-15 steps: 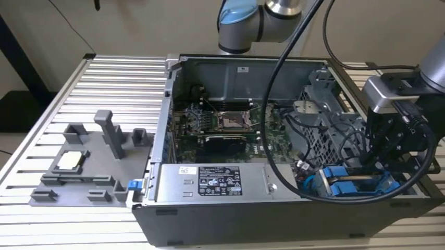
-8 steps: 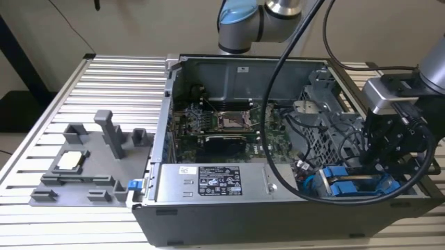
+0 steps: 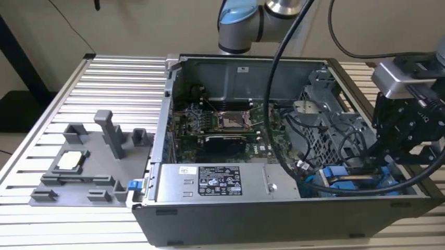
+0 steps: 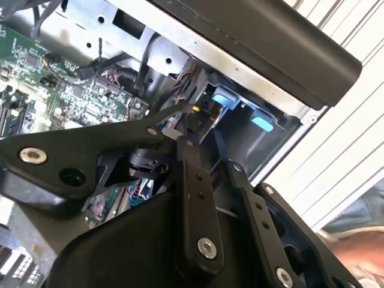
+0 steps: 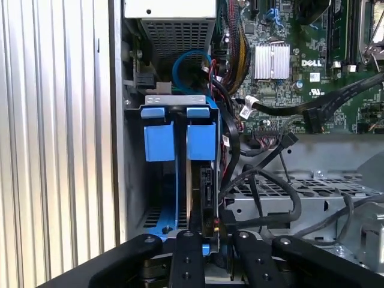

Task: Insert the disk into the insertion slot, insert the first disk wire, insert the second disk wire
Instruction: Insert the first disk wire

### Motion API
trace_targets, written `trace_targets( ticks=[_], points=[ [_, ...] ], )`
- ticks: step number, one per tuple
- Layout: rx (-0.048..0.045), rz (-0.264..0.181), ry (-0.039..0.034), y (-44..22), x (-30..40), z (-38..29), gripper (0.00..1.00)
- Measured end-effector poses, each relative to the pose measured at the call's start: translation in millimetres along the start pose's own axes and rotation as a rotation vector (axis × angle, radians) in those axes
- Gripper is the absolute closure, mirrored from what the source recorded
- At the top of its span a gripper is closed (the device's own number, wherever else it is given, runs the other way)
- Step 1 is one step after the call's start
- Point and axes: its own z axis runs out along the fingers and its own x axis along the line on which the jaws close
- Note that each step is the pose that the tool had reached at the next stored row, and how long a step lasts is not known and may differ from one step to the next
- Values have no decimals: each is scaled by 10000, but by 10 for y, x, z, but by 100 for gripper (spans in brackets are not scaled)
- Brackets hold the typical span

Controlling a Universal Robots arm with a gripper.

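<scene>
The disk [image 5: 206, 180] stands edge-on in its blue carrier [image 5: 201, 141] inside the insertion slot [image 5: 133, 180], the grey sheet-metal bay at the case corner. My gripper [image 5: 214, 235] is at the disk's exposed edge, part open. A black cable [image 5: 282, 189] loops off over the perforated cage. In the second wrist view the gripper [image 4: 191, 121] is just short of the blue carrier tabs [image 4: 223, 99]. In the exterior view the gripper [image 3: 382, 159] hangs over the blue carriers [image 3: 347, 181] at the case's near corner on the exterior view's right.
No second drive sits beside the disk in the same bay. Loose black cables [image 5: 264, 108] cross the motherboard [image 5: 312, 60] and the perforated cage [image 5: 288, 195]. The power supply [image 3: 212, 182] borders the bay. A grey fixture [image 3: 83, 166] lies on the ribbed table.
</scene>
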Motion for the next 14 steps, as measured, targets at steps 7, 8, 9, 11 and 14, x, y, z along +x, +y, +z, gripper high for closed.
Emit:
trace_targets(
  ticks=[7,8,9,11,14],
  points=[
    [1,-1,-16,-1,-5,-146,73],
    [1,-1,-15,-1,-5,-147,73],
    [1,-1,-13,-1,-11,-147,73],
    [2,-1,-13,0,-54,-147,73],
    [2,-1,-14,1,-149,-144,73]
  ],
)
